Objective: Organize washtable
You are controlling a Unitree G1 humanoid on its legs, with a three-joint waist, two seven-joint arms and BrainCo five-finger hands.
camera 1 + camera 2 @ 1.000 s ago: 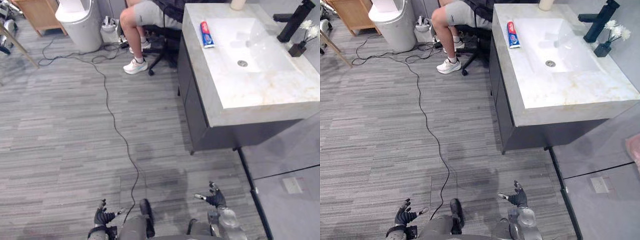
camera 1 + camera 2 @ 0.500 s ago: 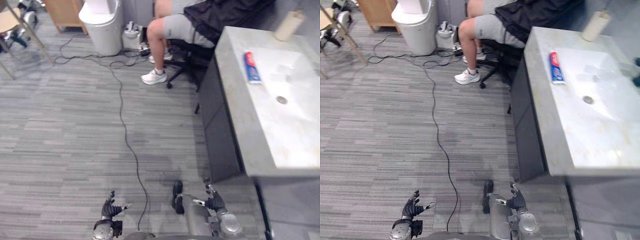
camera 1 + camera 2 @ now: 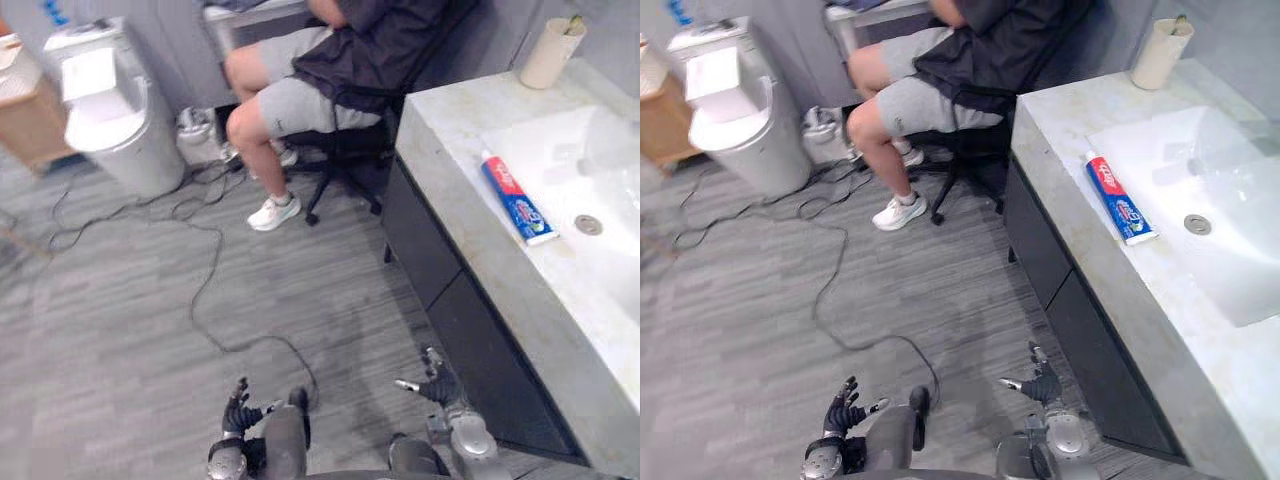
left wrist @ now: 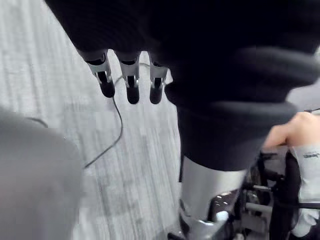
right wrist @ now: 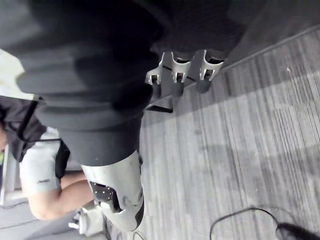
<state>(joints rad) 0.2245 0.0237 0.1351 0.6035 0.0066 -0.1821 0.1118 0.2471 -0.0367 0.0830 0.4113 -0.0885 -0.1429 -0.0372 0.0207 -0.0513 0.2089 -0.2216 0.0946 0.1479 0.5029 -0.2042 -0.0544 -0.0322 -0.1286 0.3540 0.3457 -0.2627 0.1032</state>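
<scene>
Right hand (image 3: 440, 388) and left hand (image 3: 238, 410) hang splayed and empty, well apart from the toothpaste tube (image 3: 517, 200) on washtable (image 3: 440, 150).

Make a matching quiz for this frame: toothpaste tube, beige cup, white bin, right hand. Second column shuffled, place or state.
Things:
1. toothpaste tube
2. beige cup
3. white bin
4. right hand

Place or state:
A. on the floor, left of the seated person
B. standing at the far corner of the countertop
C. lying flat at the edge of the basin
D. open, holding nothing, low beside the cabinet

Pairs: 1-C, 2-B, 3-A, 4-D
</scene>
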